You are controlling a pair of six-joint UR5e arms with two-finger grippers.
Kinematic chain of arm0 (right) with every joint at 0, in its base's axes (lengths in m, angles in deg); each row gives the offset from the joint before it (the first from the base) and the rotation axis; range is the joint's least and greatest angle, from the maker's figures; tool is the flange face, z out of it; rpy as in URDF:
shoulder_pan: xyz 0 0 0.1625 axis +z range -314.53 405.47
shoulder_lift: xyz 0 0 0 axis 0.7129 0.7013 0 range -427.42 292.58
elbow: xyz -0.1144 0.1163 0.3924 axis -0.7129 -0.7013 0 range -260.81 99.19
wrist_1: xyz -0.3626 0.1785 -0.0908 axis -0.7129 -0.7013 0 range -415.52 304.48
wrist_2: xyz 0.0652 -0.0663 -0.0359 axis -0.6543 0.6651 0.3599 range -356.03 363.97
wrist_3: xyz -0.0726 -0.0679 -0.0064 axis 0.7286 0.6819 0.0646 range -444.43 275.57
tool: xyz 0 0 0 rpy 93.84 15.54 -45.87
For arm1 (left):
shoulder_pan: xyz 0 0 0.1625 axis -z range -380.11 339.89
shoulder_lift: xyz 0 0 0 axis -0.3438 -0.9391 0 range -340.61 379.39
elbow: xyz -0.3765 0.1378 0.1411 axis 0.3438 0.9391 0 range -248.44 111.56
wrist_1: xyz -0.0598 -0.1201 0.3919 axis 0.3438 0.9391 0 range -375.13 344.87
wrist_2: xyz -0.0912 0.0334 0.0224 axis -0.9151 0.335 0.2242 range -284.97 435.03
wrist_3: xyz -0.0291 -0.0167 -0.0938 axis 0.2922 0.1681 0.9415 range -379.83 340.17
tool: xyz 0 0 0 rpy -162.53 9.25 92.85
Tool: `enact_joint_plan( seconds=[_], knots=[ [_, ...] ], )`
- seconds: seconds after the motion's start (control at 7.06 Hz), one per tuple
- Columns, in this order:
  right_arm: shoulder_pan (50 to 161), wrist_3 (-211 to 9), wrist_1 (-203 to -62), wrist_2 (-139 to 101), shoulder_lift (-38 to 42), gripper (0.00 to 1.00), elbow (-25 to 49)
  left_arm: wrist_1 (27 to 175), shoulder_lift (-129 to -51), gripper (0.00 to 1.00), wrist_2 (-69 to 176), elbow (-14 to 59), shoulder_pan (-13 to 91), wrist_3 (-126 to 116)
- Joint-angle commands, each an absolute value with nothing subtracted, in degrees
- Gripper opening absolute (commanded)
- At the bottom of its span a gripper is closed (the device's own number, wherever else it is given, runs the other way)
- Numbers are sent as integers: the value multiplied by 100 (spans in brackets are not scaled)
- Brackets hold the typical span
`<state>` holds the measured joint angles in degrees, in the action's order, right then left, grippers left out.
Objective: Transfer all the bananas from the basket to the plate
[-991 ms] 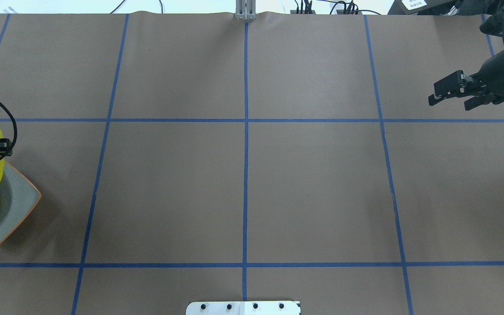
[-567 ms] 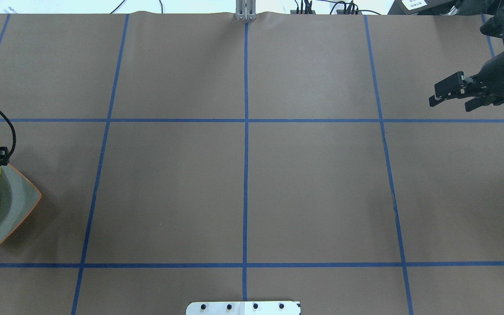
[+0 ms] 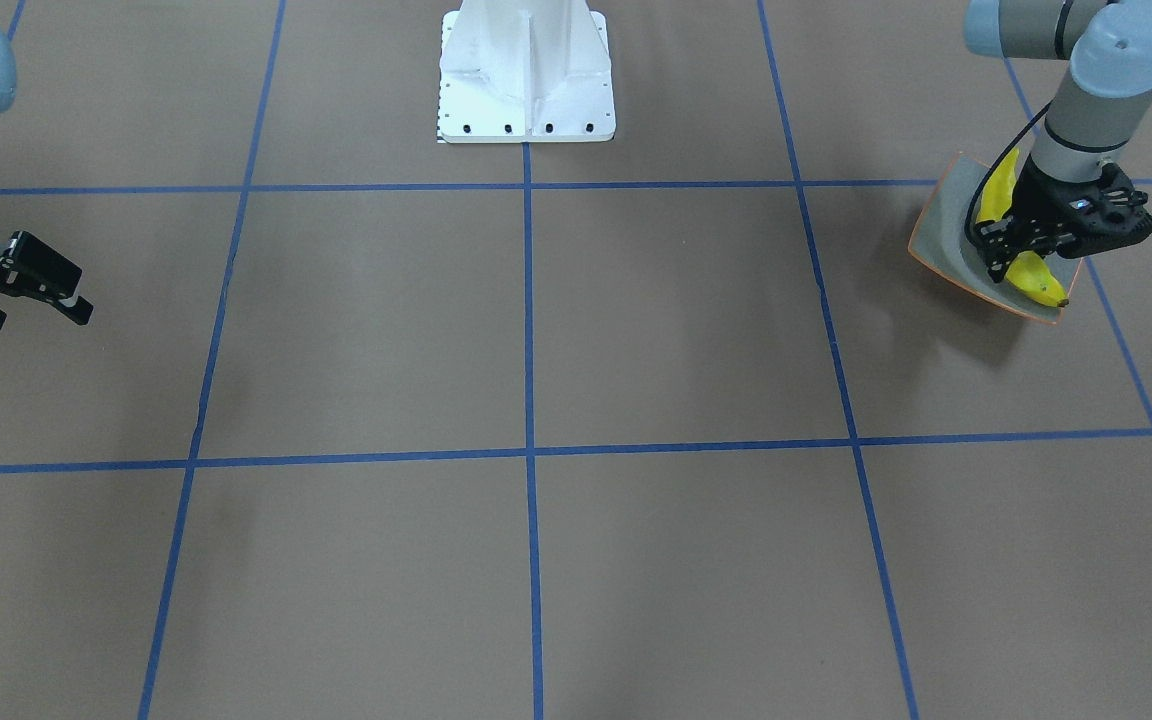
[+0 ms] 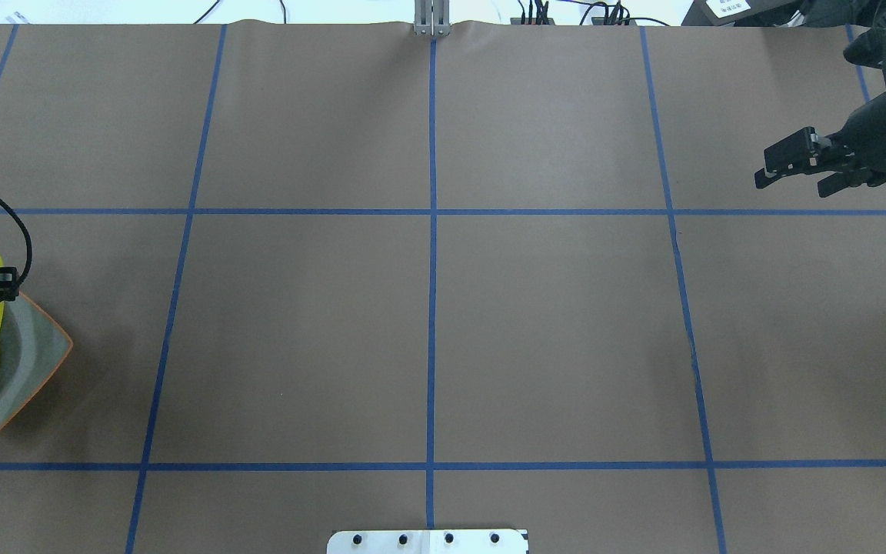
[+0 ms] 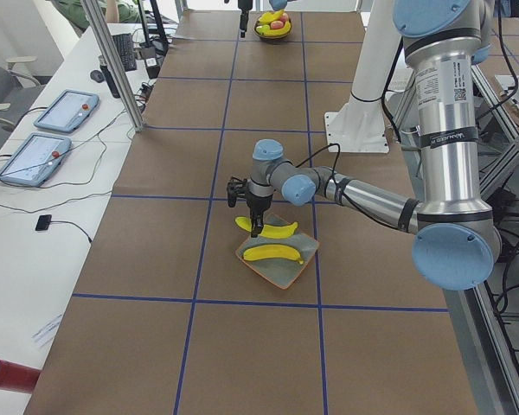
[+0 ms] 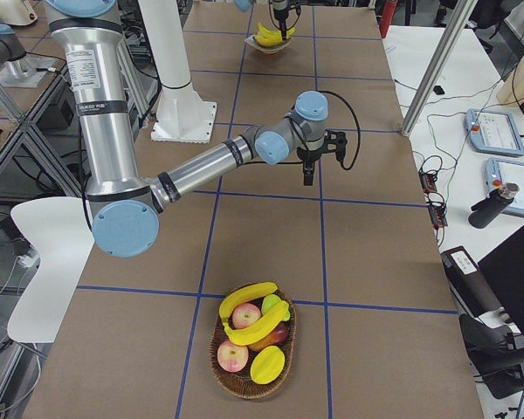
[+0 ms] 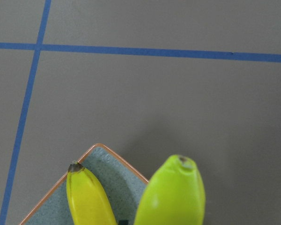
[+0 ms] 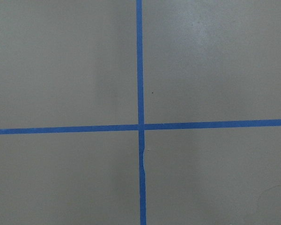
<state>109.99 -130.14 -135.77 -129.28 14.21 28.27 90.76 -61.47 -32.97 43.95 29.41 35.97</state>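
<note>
My left gripper (image 3: 998,258) is shut on a yellow banana (image 5: 277,230) and holds it low over the grey, orange-rimmed plate (image 3: 944,232). In the left wrist view this banana (image 7: 171,192) fills the foreground, its tip past the plate's corner (image 7: 99,161). A second banana (image 5: 277,253) lies in the plate and also shows in the left wrist view (image 7: 86,197). Two more bananas (image 6: 260,325) lie on the fruit in a woven basket (image 6: 220,362) at the table's right end. My right gripper (image 4: 793,181) is open and empty, well above the table.
The basket also holds apples (image 6: 246,314) and another yellow fruit (image 6: 266,365). The robot's white base (image 3: 526,75) stands at the middle of the near edge. Brown paper with blue tape lines (image 4: 432,308) covers the table between plate and basket.
My left gripper has come down and back toward the robot with the banana, bringing it lower over the plate. The right gripper has barely moved.
</note>
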Motion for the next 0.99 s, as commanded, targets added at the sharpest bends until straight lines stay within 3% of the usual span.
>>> enact_joint_plan(
  seconds=[0.0, 0.85],
  knots=[
    [10998, -13014, -13576, -12936, 1405, 100, 2835, 9453, -6103, 100, -3290, 4222, 2938, 3598],
    [11392, -11893, -13629, -12919, 1545, 100, 2475, 9553, -6480, 100, -3544, 4239, 3226, 2862]
  ],
)
